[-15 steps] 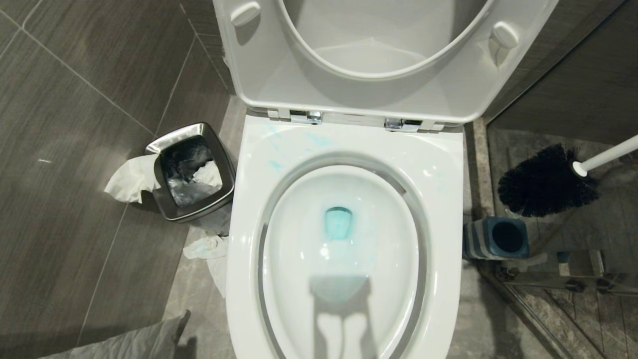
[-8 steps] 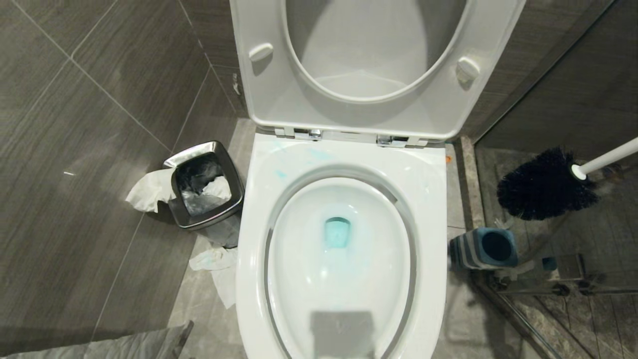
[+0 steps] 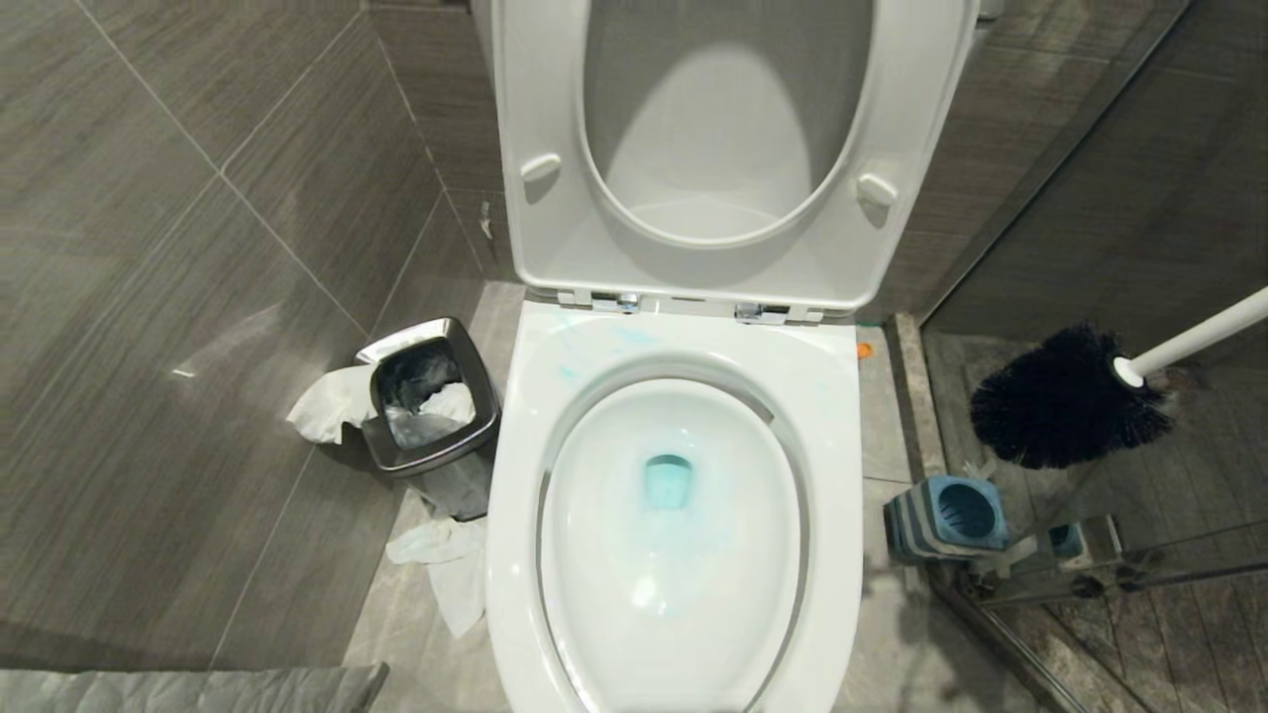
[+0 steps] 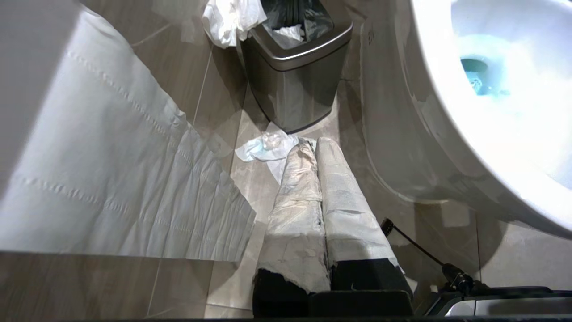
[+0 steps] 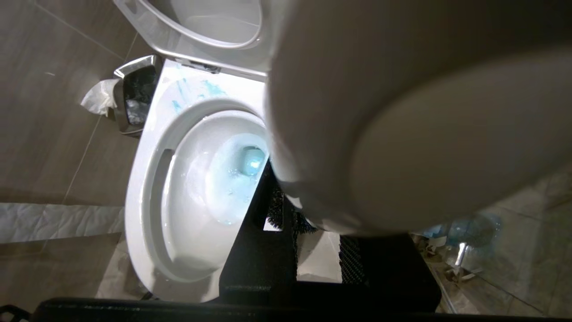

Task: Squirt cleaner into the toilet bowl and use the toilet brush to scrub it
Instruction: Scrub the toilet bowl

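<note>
The white toilet bowl (image 3: 515,495) stands open, seat and lid raised. The cleaner (image 3: 668,482) tints the water teal, with faint streaks on the back rim. The toilet brush hangs in the air right of the bowl, its black head (image 3: 1065,396) above the blue-grey holder (image 3: 946,517); its white handle (image 3: 1194,339) runs off the right edge. In the right wrist view my right gripper (image 5: 313,232) is shut on the white handle (image 5: 319,257), with the bowl (image 5: 147,179) beyond. My left gripper (image 4: 313,144) is shut and empty, low beside the bowl (image 4: 429,85).
A square steel bin (image 3: 428,416) stands left of the toilet with tissue (image 3: 327,404) hanging over it and more tissue (image 3: 446,560) on the floor. A glass partition and metal rail (image 3: 1090,579) close off the right. White quilted cloth (image 4: 111,179) lies by the left arm.
The camera has moved: the whole picture has slid down and drawn back, showing more of the raised lid. The brush still hangs above its holder. The shadow on the bowl's front is gone.
</note>
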Robot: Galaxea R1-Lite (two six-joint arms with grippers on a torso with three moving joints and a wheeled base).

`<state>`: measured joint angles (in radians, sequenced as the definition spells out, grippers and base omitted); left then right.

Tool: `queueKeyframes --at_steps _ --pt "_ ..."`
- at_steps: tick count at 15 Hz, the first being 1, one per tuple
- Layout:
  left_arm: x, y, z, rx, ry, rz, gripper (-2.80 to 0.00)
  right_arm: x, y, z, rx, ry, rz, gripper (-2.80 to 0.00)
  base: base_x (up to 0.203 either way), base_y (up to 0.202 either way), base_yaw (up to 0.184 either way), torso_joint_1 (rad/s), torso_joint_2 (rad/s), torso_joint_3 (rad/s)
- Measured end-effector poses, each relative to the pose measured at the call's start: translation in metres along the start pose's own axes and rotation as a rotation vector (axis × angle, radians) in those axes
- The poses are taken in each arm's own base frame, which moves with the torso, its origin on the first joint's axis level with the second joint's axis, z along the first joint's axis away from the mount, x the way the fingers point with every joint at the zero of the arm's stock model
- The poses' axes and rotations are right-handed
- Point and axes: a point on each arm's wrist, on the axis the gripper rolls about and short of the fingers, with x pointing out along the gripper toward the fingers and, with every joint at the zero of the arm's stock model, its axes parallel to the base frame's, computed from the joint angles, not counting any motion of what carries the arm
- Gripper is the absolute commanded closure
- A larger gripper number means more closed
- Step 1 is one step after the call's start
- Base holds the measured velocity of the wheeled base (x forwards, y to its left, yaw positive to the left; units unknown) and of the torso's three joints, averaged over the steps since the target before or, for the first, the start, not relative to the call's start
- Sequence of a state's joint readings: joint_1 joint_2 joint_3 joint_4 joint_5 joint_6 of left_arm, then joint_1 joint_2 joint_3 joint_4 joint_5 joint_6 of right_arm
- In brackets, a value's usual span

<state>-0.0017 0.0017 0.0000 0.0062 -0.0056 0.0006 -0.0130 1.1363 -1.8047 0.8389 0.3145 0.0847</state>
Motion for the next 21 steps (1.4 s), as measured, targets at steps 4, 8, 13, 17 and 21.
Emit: queueKeyframes --at_steps 4,8,13,17,21 --pt "0.000 0.000 0.000 0.001 0.000 0.000 0.00 0.020 -0.001 0.009 0.107 0.017 0.022 0.00 0.000 0.000 0.000 0.000 0.00 0.013" --pt "0.000 0.000 0.000 0.001 0.000 -0.001 0.00 0.060 0.024 0.012 0.132 0.086 0.072 0.00 0.000 0.000 0.000 0.000 0.00 0.000" --pt "0.000 0.000 0.000 0.001 0.000 0.000 0.00 0.100 0.080 0.002 0.093 0.137 0.048 0.00 0.000 0.000 0.000 0.000 0.00 0.000" --pt "0.000 0.000 0.000 0.001 0.000 0.000 0.00 0.126 0.108 -0.009 0.047 0.143 -0.011 0.00 0.000 0.000 0.000 0.000 0.00 0.000" --pt "0.000 0.000 0.000 0.001 0.000 0.000 0.00 0.153 0.127 -0.021 0.041 0.146 -0.075 0.00 0.000 0.000 0.000 0.000 0.00 0.000"
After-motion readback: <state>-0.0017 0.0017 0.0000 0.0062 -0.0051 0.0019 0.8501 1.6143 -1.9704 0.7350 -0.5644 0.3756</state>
